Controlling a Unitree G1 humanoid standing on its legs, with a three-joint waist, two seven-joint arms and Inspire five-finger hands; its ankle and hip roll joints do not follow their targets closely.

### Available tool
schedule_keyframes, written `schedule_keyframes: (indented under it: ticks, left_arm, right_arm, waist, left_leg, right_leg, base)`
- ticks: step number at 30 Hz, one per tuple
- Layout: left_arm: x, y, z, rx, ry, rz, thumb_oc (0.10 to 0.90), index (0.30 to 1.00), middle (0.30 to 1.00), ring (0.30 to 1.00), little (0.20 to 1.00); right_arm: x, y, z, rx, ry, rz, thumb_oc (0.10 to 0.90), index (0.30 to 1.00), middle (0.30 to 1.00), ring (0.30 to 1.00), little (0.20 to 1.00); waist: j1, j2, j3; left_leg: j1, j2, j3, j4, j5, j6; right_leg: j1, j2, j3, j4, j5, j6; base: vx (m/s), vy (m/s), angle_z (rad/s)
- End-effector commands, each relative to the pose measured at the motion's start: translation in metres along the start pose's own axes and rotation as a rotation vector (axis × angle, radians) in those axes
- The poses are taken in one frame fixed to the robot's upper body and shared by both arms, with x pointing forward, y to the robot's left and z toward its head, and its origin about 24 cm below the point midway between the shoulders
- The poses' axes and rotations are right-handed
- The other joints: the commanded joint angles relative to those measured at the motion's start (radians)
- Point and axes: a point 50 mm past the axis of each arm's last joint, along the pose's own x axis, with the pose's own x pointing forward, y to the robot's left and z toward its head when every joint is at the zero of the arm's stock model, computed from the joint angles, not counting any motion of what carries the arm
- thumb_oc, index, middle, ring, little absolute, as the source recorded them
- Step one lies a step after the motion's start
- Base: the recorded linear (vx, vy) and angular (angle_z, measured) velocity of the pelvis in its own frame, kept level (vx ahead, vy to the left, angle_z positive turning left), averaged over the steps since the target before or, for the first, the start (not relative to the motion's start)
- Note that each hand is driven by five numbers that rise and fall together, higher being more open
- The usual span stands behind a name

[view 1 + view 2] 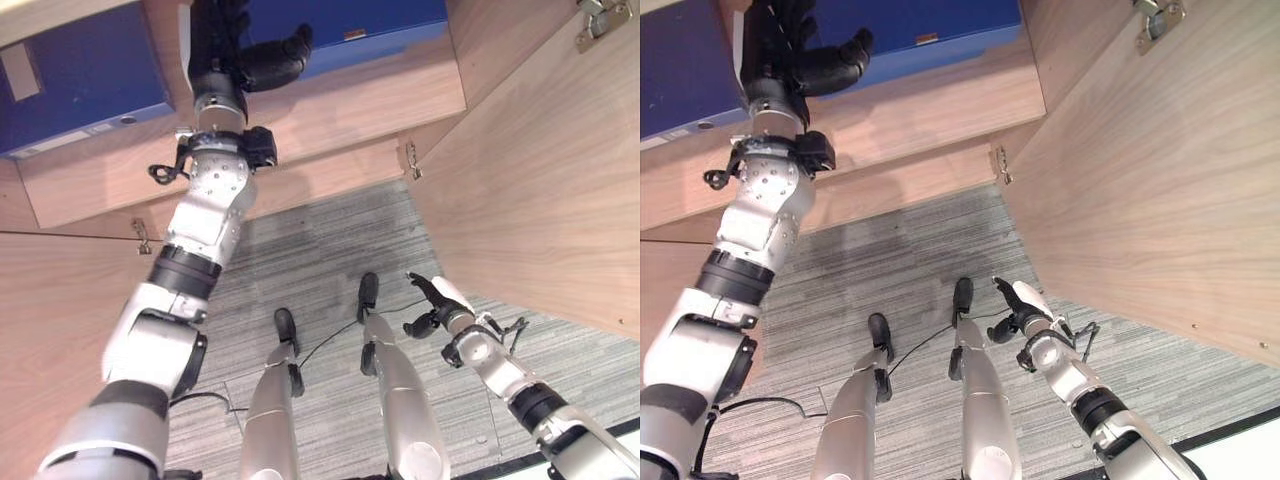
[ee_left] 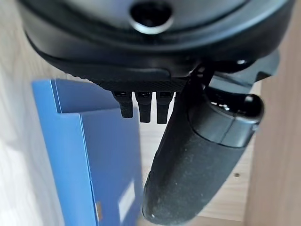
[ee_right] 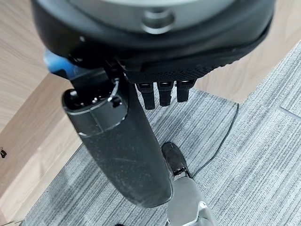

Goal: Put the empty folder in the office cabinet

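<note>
A blue folder point(image 1: 350, 25) lies flat on the shelf on the cabinet's right side; the left wrist view, turned sideways, shows the blue folder point(image 2: 108, 155) lying flat on the wooden shelf. My left hand point(image 1: 225, 45) is raised into the cabinet, right by the folder. Its thumb point(image 2: 197, 155) sticks out straight next to the folder's face and curls round nothing. Down low, my right hand point(image 1: 437, 300) hangs open above the grey carpet with nothing in it.
A second blue folder point(image 1: 70, 80) lies on the left side of the same shelf. The right cabinet door point(image 1: 540, 180) stands open close to my right arm, and the left door point(image 1: 50, 330) is open at the lower left. Grey carpet point(image 1: 320, 250) lies below.
</note>
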Motion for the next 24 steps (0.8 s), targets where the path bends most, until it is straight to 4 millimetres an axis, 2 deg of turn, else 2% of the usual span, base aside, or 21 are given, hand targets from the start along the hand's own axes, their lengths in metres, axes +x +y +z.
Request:
schedule_keyframes:
  ticks: [1, 2, 4, 5, 6, 7, 8, 9, 10, 11, 12, 13, 16, 17, 18, 24]
  left_arm:
    - [0.008, 0.01, 0.053, -0.044, -0.287, 0.054, 0.8, 0.9, 0.9, 0.9, 0.9]
    - [0.007, 0.015, 0.05, -0.037, -0.283, 0.096, 0.8, 0.9, 0.9, 0.9, 0.9]
    - [0.007, 0.018, 0.049, -0.033, -0.28, 0.121, 0.8, 0.9, 0.9, 0.9, 0.9]
    - [0.009, 0.023, 0.047, 0.003, -0.271, 0.182, 0.8, 0.9, 0.9, 0.9, 0.9]
    - [0.009, 0.024, 0.047, 0.005, -0.271, 0.183, 0.8, 0.9, 0.9, 0.9, 0.9]
    - [0.009, 0.023, 0.047, 0.003, -0.271, 0.183, 0.8, 0.9, 0.9, 0.9, 0.9]
    - [0.01, 0.029, 0.043, 0.054, -0.253, 0.212, 0.8, 0.9, 0.9, 0.9, 0.9]
    - [0.01, 0.029, 0.043, 0.054, -0.253, 0.212, 0.8, 0.9, 0.9, 0.9, 0.9]
    - [0.013, 0.039, 0.035, 0.111, -0.21, 0.243, 0.8, 0.9, 0.9, 0.9, 0.9]
    - [0.013, 0.039, 0.034, 0.109, -0.209, 0.243, 0.8, 0.9, 0.9, 0.9, 0.9]
    - [0.014, 0.044, 0.029, 0.14, -0.18, 0.26, 0.8, 0.9, 0.9, 0.9, 0.9]
    - [0.014, 0.044, 0.029, 0.139, -0.18, 0.26, 0.8, 0.9, 0.9, 0.9, 0.9]
    - [0.018, 0.053, 0.018, 0.201, -0.111, 0.281, 0.8, 0.9, 0.9, 0.9, 0.9]
    - [0.018, 0.052, 0.018, 0.199, -0.111, 0.28, 0.8, 0.9, 0.9, 0.9, 0.9]
    - [0.021, 0.058, 0.013, 0.247, -0.072, 0.278, 0.8, 0.9, 0.9, 0.9, 0.9]
    - [0.026, 0.054, 0.005, 0.27, -0.02, 0.231, 0.8, 0.9, 0.9, 0.9, 0.9]
  right_arm:
    - [-0.01, 0.005, -0.016, -0.006, 0.021, 0.002, 0.8, 0.9, 0.9, 0.9, 0.9]
    - [-0.009, 0.006, -0.014, -0.003, 0.013, 0.005, 0.8, 0.9, 0.9, 0.9, 0.9]
    - [-0.009, 0.006, -0.013, -0.006, 0.011, 0.005, 0.8, 0.9, 0.9, 0.9, 0.9]
    - [-0.009, 0.008, -0.012, -0.014, 0.005, 0.011, 0.8, 0.9, 0.9, 0.9, 0.9]
    - [-0.009, 0.008, -0.012, -0.014, 0.004, 0.012, 0.8, 0.9, 0.9, 0.9, 0.9]
    - [-0.009, 0.008, -0.013, -0.014, 0.005, 0.011, 0.8, 0.9, 0.9, 0.9, 0.9]
    - [-0.01, 0.008, -0.012, -0.019, -0.001, 0.016, 0.8, 0.9, 0.9, 0.9, 0.9]
    - [-0.01, 0.008, -0.012, -0.02, -0.001, 0.015, 0.8, 0.9, 0.9, 0.9, 0.9]
    - [-0.011, 0.007, -0.012, -0.028, -0.008, 0.018, 0.8, 0.9, 0.9, 0.9, 0.9]
    - [-0.011, 0.007, -0.012, -0.028, -0.008, 0.017, 0.8, 0.9, 0.9, 0.9, 0.9]
    - [-0.012, 0.008, -0.012, -0.033, -0.012, 0.022, 0.8, 0.9, 0.9, 0.9, 0.9]
    - [-0.012, 0.008, -0.013, -0.034, -0.011, 0.022, 0.8, 0.9, 0.9, 0.9, 0.9]
    - [-0.014, 0.008, -0.013, -0.048, -0.021, 0.031, 0.8, 0.9, 0.9, 0.9, 0.9]
    - [-0.014, 0.008, -0.013, -0.048, -0.021, 0.03, 0.8, 0.9, 0.9, 0.9, 0.9]
    - [-0.016, 0.006, -0.014, -0.055, -0.023, 0.034, 0.8, 0.9, 0.9, 0.9, 0.9]
    - [-0.018, 0.004, -0.016, -0.065, -0.026, 0.027, 0.8, 0.9, 0.9, 0.9, 0.9]
  waist:
    - [0.027, 0.017, -0.069]
    - [0.025, 0.005, -0.061]
    - [0.028, 0.008, -0.068]
    - [0.023, -0.005, -0.063]
    - [0.026, 0.001, -0.069]
    - [0.023, -0.004, -0.063]
    - [0.024, -0.003, -0.071]
    - [0.021, -0.009, -0.064]
    - [0.022, -0.008, -0.074]
    - [0.019, -0.013, -0.067]
    - [0.019, -0.009, -0.075]
    - [0.016, -0.015, -0.069]
    - [0.013, -0.013, -0.081]
    - [0.01, -0.019, -0.075]
    - [0.009, -0.012, -0.083]
    - [0.002, -0.011, -0.083]
  left_leg:
    - [-0.027, 0.014, -0.037, 0.075, -0.157, 0.001]
    - [-0.037, 0.01, -0.027, 0.077, -0.134, 0.004]
    - [-0.025, 0.015, -0.037, 0.073, -0.157, 0.0]
    - [-0.037, 0.01, -0.028, 0.074, -0.133, 0.003]
    - [-0.025, 0.015, -0.038, 0.071, -0.157, -0.001]
    - [-0.035, 0.011, -0.028, 0.075, -0.135, 0.003]
    - [-0.024, 0.018, -0.039, 0.07, -0.157, -0.001]
    - [-0.034, 0.013, -0.028, 0.074, -0.135, 0.002]
    - [-0.023, 0.019, -0.037, 0.071, -0.157, -0.002]
    - [-0.033, 0.015, -0.027, 0.075, -0.135, 0.002]
    - [-0.022, 0.022, -0.035, 0.071, -0.157, -0.003]
    - [-0.032, 0.017, -0.025, 0.075, -0.135, 0.001]
    - [-0.021, 0.024, -0.034, 0.072, -0.158, -0.003]
    - [-0.032, 0.019, -0.024, 0.076, -0.136, 0.0]
    - [-0.023, 0.029, -0.033, 0.077, -0.161, -0.005]
    - [-0.026, 0.032, -0.033, 0.08, -0.16, -0.006]
  right_leg:
    - [0.016, 0.008, 0.038, 0.077, -0.177, 0.091]
    - [0.01, 0.0, 0.03, 0.073, -0.155, 0.082]
    - [0.018, 0.009, 0.037, 0.074, -0.175, 0.09]
    - [0.01, 0.002, 0.03, 0.07, -0.154, 0.082]
    - [0.019, 0.01, 0.037, 0.073, -0.176, 0.09]
    - [0.011, 0.003, 0.03, 0.071, -0.156, 0.082]
    - [0.02, 0.011, 0.038, 0.071, -0.175, 0.09]
    - [0.013, 0.004, 0.031, 0.07, -0.156, 0.082]
    - [0.022, 0.012, 0.039, 0.07, -0.175, 0.089]
    - [0.015, 0.005, 0.032, 0.069, -0.155, 0.081]
    - [0.024, 0.013, 0.039, 0.07, -0.175, 0.089]
    - [0.017, 0.006, 0.032, 0.068, -0.155, 0.081]
    - [0.025, 0.015, 0.04, 0.069, -0.175, 0.088]
    - [0.017, 0.007, 0.033, 0.068, -0.155, 0.081]
    - [0.026, 0.017, 0.041, 0.07, -0.176, 0.089]
    - [0.024, 0.019, 0.039, 0.073, -0.178, 0.089]
  base:
    - [-0.1, -0.019, 0.0]
    - [0.0, 0.0, 0.0]
    - [0.0, 0.0, 0.0]
    - [0.09, -0.003, 0.0]
    - [-0.09, -0.014, 0.01]
    - [0.09, 0.002, 0.02]
    - [-0.09, -0.009, 0.01]
    - [0.08, 0.002, 0.0]
    - [-0.09, -0.006, 0.0]
    - [0.09, 0.007, -0.01]
    - [-0.09, -0.004, -0.01]
    - [0.0, 0.0, 0.0]
    - [0.03, 0.002, -0.01]
    - [0.0, 0.004, -0.05]
    - [0.0, 0.007, -0.04]
    - [0.02, -0.001, -0.03]
